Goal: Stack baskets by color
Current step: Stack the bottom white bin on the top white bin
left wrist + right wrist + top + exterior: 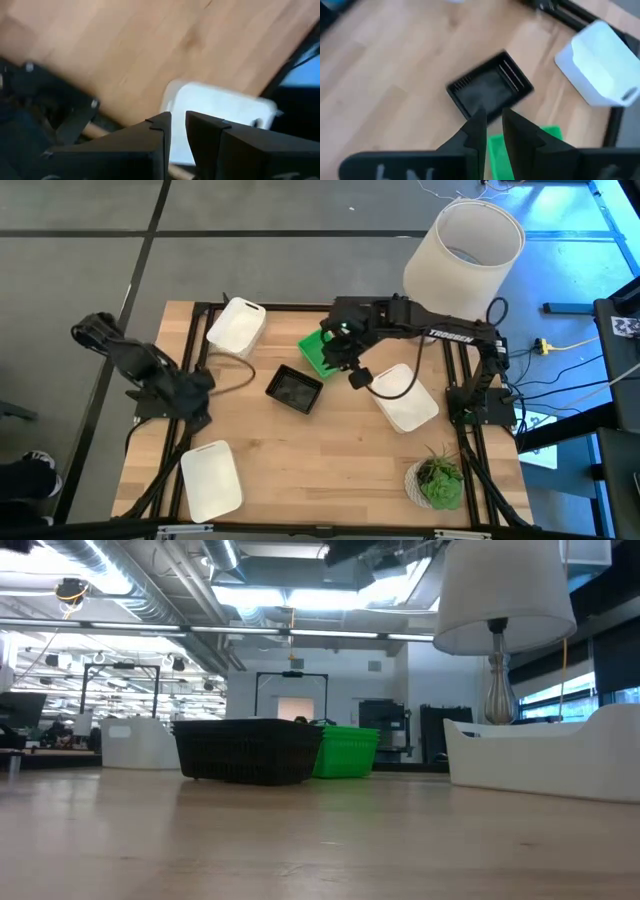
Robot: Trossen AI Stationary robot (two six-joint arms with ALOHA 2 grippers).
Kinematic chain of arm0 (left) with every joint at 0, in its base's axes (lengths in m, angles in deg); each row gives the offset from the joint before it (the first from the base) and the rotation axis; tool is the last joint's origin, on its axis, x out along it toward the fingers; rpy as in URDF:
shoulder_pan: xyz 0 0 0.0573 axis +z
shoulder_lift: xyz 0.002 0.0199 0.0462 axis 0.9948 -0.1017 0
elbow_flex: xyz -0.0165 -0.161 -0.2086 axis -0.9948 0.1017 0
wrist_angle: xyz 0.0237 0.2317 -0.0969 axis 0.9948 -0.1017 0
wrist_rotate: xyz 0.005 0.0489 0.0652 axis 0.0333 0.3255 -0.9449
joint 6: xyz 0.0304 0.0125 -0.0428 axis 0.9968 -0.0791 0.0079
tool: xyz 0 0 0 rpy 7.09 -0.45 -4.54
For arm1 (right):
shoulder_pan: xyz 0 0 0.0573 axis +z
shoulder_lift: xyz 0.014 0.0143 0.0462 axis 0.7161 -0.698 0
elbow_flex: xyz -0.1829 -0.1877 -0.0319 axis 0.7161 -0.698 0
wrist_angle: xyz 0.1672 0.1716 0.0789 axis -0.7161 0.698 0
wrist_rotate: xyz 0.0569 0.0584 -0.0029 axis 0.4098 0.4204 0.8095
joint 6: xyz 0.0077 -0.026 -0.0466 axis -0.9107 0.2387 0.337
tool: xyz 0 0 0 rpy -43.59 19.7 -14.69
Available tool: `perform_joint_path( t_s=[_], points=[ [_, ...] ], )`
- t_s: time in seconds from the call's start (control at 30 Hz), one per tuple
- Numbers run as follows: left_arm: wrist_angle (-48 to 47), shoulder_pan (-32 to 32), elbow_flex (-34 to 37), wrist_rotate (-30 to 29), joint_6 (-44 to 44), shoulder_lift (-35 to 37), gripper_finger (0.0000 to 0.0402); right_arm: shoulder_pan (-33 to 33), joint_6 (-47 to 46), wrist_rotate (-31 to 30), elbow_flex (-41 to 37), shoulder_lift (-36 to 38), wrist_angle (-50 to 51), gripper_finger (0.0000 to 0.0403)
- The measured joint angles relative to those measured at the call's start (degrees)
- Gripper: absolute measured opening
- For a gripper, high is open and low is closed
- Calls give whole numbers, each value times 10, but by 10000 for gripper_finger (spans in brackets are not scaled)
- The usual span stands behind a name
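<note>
High view: right hand [345, 348] poised over the bright green plastic baskets [318, 353], black mesh-sided baskets [295, 389] just beside.

Right wrist view: fingers narrowly parted, holding nothing.

Probable step: approach; next, descend and grip the rim.

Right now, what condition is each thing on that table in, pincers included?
Green baskets: upright, stacked, under the right arm.
Black baskets: upright, stacked, empty.
White basket at the far left: upright, unstacked.
White basket at the near left: unstacked.
White basket on the right: unstacked.
Right pincer: narrow gap, holding nothing, above the green baskets.
Left pincer: narrow gap, holding nothing, moving at the left.
</note>
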Motion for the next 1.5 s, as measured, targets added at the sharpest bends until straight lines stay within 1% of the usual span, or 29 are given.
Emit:
perform_joint_path(
  t_s=[0.1,0.2,0.37,0.57,0.7,0.93,1.07,1.5],
  points=[
    [23,-21,53,14,-8,0,50,2,-2,44,23,0,0,62],
    [102,-42,103,21,-5,-1,50,2,-2,70,41,0,-1,62],
    [207,-82,171,25,22,-1,50,2,-29,78,61,0,-2,62],
    [263,-116,224,7,31,-15,50,2,-46,78,65,0,-2,62],
    [273,-128,229,-20,40,-28,50,2,-61,78,65,0,-1,62],
    [273,-139,230,-26,39,-52,50,2,-77,78,65,0,-1,62],
    [273,-144,230,-39,42,-73,50,2,-87,78,65,0,-1,62],
    [269,-143,230,-40,59,-167,50,2,-86,78,65,0,-1,62]
  ],
)
